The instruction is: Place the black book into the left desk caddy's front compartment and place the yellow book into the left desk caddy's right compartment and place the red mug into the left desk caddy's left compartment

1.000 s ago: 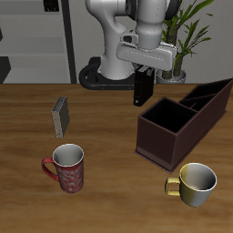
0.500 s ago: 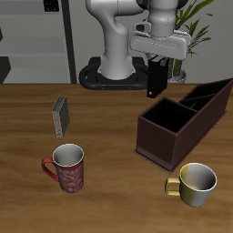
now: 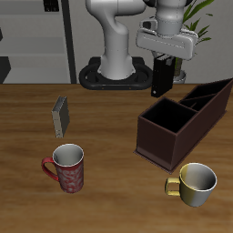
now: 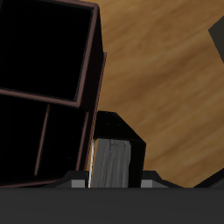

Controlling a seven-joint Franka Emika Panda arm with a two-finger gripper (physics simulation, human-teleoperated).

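Observation:
My gripper (image 3: 163, 62) is shut on the black book (image 3: 161, 78), which hangs upright in the air above the table, just behind the left desk caddy (image 3: 175, 127). In the wrist view the black book (image 4: 110, 157) shows its pale page edge beside the left desk caddy (image 4: 90, 66), whose dark compartments lie open below. The yellow book (image 3: 61, 116) stands on the table farther off, and its corner (image 4: 217, 37) shows in the wrist view. The red mug (image 3: 66, 167) stands near the table's front edge, well away from my gripper.
A pale-yellow mug (image 3: 195, 184) stands in front of the caddy near the table's front edge. A potted plant (image 3: 187, 36) rises behind the caddy, next to my arm. Pale shelving (image 3: 32, 41) stands at the back.
My gripper has carried the black book sideways and slightly up, from in front of the robot's base to a spot behind the caddy. Nothing else has moved.

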